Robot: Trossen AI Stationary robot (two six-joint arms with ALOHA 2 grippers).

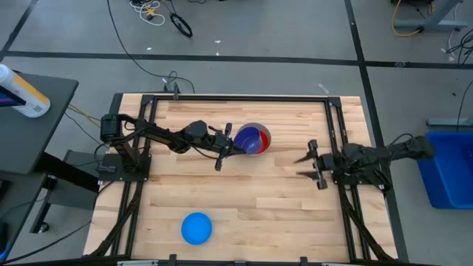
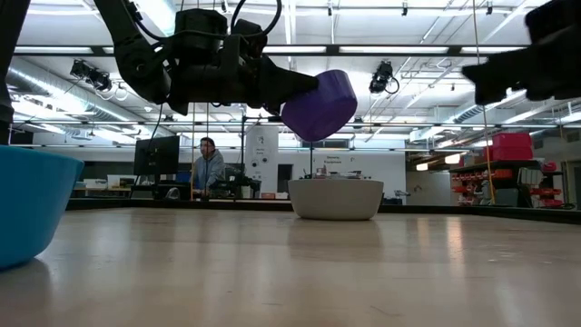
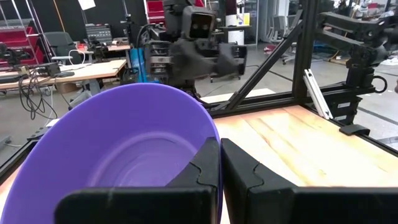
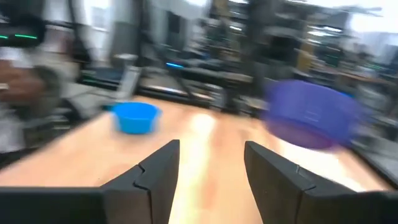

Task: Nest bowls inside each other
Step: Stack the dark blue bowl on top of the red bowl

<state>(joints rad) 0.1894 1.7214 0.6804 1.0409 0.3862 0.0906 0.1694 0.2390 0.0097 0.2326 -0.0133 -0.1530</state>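
The dark blue bowl (image 1: 250, 140) hangs in the air over the grey bowl (image 1: 260, 131), with my left gripper (image 1: 230, 144) shut on it. It looks purple in the low view (image 2: 320, 104). The grey bowl (image 2: 336, 198) stands on its base on the table, and a red bowl (image 1: 265, 140) shows inside it. A light blue bowl (image 1: 196, 227) stands upright near the table's front edge. My right gripper (image 1: 304, 164) hovers open at the table's right side, with nothing between its fingers. My left gripper pinches the dark blue bowl's rim (image 3: 214, 134) on the side toward the table's left, one finger (image 3: 205, 165) inside the bowl and the other (image 3: 242, 171) outside its wall. The fingers reach in level from the table's left. The bowl is lifted clear and tilted above the grey bowl.
Black frame rails (image 1: 336, 125) run along the table's left, right and far edges. Bare wood lies between the grey bowl and the light blue bowl (image 2: 27, 209). A person (image 2: 208, 168) sits in the room beyond the table.
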